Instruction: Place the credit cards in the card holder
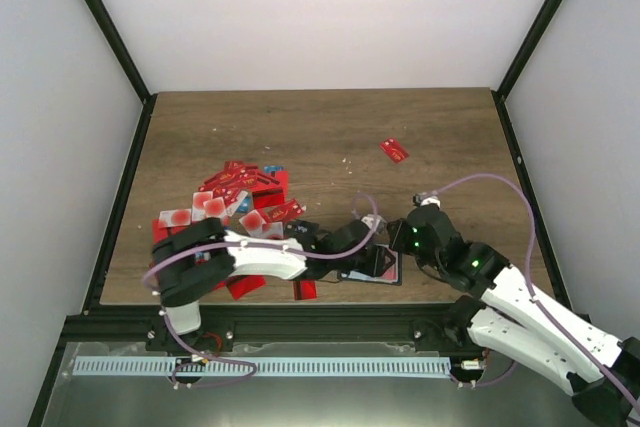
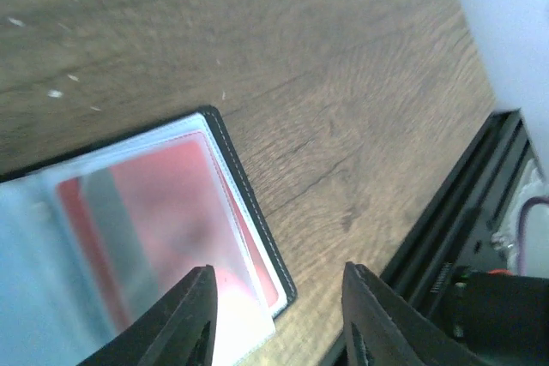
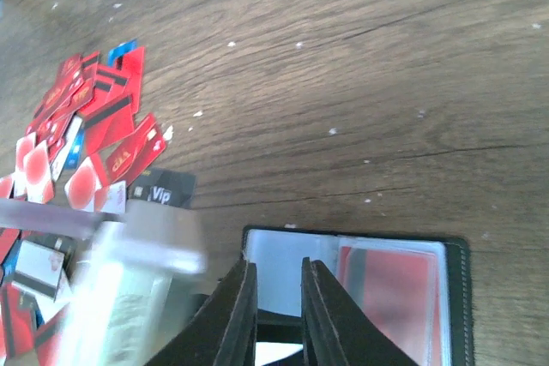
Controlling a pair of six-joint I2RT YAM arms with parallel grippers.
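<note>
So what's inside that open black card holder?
A red card with a grey stripe sits in a clear sleeve of the card holder. Whether more cards lie beneath it is hidden.

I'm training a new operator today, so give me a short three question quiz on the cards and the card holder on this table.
1. True or false: the card holder lies folded shut.
2. Where is the lone red card? A: farther back and to the right, apart from the pile of cards. B: on top of the pile. C: tucked inside the holder.
3. What colour is the sleeved card inside the holder?
Key: 1 false, it lies open with its clear sleeves showing; 2 A; 3 red.
</note>
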